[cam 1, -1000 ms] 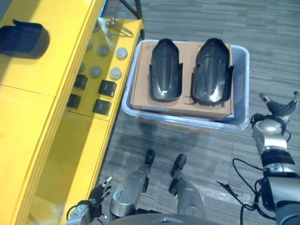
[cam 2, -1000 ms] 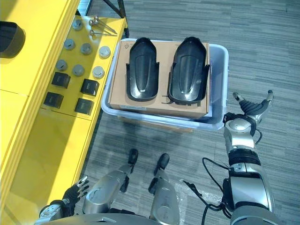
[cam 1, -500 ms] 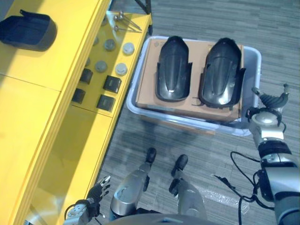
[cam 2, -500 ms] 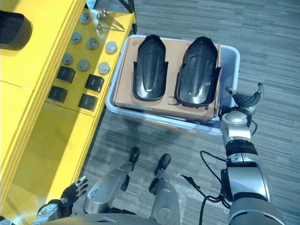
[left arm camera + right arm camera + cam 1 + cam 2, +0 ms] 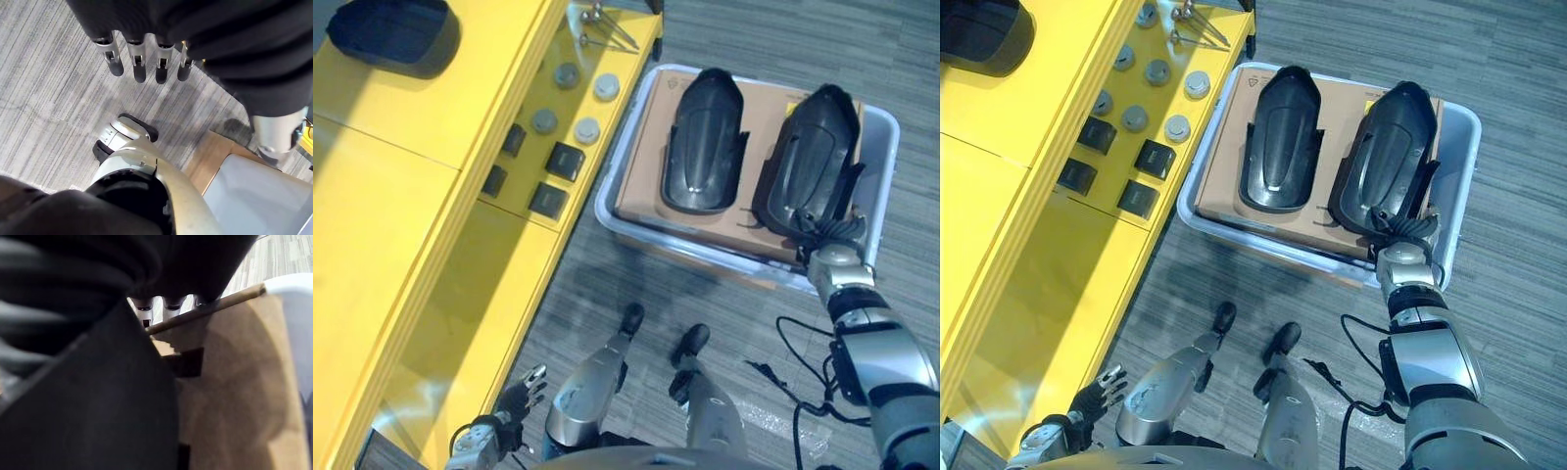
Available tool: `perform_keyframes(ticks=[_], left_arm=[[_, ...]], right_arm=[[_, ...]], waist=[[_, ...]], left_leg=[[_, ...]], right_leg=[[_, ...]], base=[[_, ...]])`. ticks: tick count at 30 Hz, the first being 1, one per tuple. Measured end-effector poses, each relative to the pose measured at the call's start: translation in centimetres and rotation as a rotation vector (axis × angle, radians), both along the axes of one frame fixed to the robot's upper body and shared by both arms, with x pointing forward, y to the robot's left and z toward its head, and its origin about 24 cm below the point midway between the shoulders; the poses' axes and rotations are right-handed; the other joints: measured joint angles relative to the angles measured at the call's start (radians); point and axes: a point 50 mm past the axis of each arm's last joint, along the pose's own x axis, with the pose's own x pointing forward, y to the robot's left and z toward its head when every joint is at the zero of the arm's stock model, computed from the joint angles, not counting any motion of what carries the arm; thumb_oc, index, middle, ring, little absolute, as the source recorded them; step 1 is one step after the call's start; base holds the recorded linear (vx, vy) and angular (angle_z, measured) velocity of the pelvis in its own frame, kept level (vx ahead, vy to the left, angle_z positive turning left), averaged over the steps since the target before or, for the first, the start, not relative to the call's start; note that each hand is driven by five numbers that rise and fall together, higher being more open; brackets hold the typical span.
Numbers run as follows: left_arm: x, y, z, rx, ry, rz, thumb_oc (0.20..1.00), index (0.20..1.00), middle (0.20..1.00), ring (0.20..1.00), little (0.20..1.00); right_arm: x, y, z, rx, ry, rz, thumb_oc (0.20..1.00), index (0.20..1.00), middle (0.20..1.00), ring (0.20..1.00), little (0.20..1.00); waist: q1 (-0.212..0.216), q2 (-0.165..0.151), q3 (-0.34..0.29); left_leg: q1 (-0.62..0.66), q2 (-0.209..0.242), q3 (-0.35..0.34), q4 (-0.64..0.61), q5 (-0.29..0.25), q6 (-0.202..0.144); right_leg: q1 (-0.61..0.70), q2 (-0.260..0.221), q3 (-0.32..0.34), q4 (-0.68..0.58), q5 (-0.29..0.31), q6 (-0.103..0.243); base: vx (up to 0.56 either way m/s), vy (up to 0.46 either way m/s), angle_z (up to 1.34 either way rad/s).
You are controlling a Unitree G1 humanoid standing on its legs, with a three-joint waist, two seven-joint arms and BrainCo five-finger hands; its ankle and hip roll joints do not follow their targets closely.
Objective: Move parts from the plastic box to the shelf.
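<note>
Plastic box [image 5: 1461,147], right of centre: your right hand [image 5: 1408,235] is reaching the right black part [image 5: 1386,162], grasp indeterminable; left hand [image 5: 514,406], lower left, is hanging relaxed.

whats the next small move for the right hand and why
Probably curl the fingers round the near end of the right black part and lift. The right hand is already at that part's near edge in the plastic box, both parts still lie on the cardboard, and its grip isn't visible.
</note>
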Motion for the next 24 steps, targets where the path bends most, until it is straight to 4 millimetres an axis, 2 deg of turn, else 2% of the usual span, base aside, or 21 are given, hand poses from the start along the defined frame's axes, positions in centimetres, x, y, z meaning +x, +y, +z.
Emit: perform_keyframes(ticks=[1,11,14,16,19,21,22,24], left_arm=[[0.1,0.0,0.0,0.000,-0.002,-0.001,1.000,1.000,1.000,1.000,1.000],[0.8,-0.1,0.4,-0.024,-0.038,0.010,1.000,1.000,1.000,1.000,1.000],[2.7,-0.4,1.7,-0.084,-0.143,0.026,1.000,1.000,1.000,1.000,1.000],[3.9,-0.6,2.7,-0.109,-0.201,0.021,1.000,1.000,1.000,1.000,1.000],[5.8,-0.2,5.1,-0.142,-0.314,0.004,1.000,1.000,1.000,1.000,1.000],[7.1,0.0,6.8,-0.163,-0.379,-0.029,1.000,1.000,1.000,1.000,1.000],[7.8,-0.2,7.5,-0.185,-0.410,-0.028,1.000,1.000,1.000,1.000,1.000],[9.0,-0.7,8.6,-0.223,-0.424,-0.035,1.000,1.000,1.000,1.000,1.000]], right_arm=[[0.0,0.0,-0.1,0.022,-0.009,-0.003,0.200,0.200,0.200,0.200,0.200],[-0.2,-1.0,0.6,0.079,-0.084,-0.043,0.200,0.200,0.200,0.200,0.200],[-1.2,-0.7,-1.0,0.120,-0.113,-0.058,0.200,0.200,0.200,0.200,0.200],[-1.2,0.3,-0.8,0.110,-0.161,-0.010,0.200,0.200,0.200,0.200,0.200],[-1.3,2.5,-0.9,0.102,-0.217,0.069,0.200,0.200,0.200,0.200,0.200],[-1.7,3.6,-1.3,0.081,-0.223,0.114,0.200,0.200,0.200,0.200,0.200],[-1.8,3.9,-1.6,0.066,-0.214,0.127,0.200,0.200,0.200,0.200,0.200],[-2.3,4.4,-1.6,0.042,-0.212,0.162,0.200,0.200,0.200,0.200,0.200]], waist=[[-0.001,0.000,0.000],[-0.012,-0.001,0.000],[-0.012,-0.006,-0.002],[-0.019,-0.014,-0.007],[-0.034,-0.052,-0.049],[-0.034,-0.080,-0.087],[-0.048,-0.096,-0.120],[-0.068,-0.102,-0.143]], left_leg=[[-0.001,0.000,0.000,0.001,0.000,0.000],[-0.020,0.001,0.001,0.017,0.002,-0.003],[0.040,0.004,0.000,0.013,-0.004,-0.001],[0.064,0.007,0.003,0.008,-0.011,-0.002],[0.095,0.015,0.009,-0.011,-0.013,-0.001],[0.124,0.019,0.023,-0.019,-0.019,0.002],[0.131,0.021,0.032,-0.019,-0.031,0.004],[0.178,0.020,0.037,-0.021,-0.039,0.010]], right_leg=[[-0.007,-0.003,0.000,0.015,-0.008,-0.001],[-0.041,-0.009,0.002,0.062,-0.024,-0.004],[0.032,0.000,0.001,0.028,-0.016,-0.004],[0.061,0.007,0.005,0.008,-0.007,-0.003],[0.095,0.021,0.013,-0.030,0.004,-0.002],[0.126,0.029,0.023,-0.050,0.009,-0.003],[0.130,0.030,0.032,-0.056,0.007,-0.002],[0.184,0.034,0.037,-0.080,0.010,0.001]], base=[[0.00,0.000,0.00],[-0.01,-0.021,0.00],[0.07,-0.066,0.00],[0.07,-0.041,-0.08],[0.06,-0.042,-0.10],[0.08,-0.031,-0.20],[0.11,-0.029,-0.14],[0.07,-0.013,-0.14]])
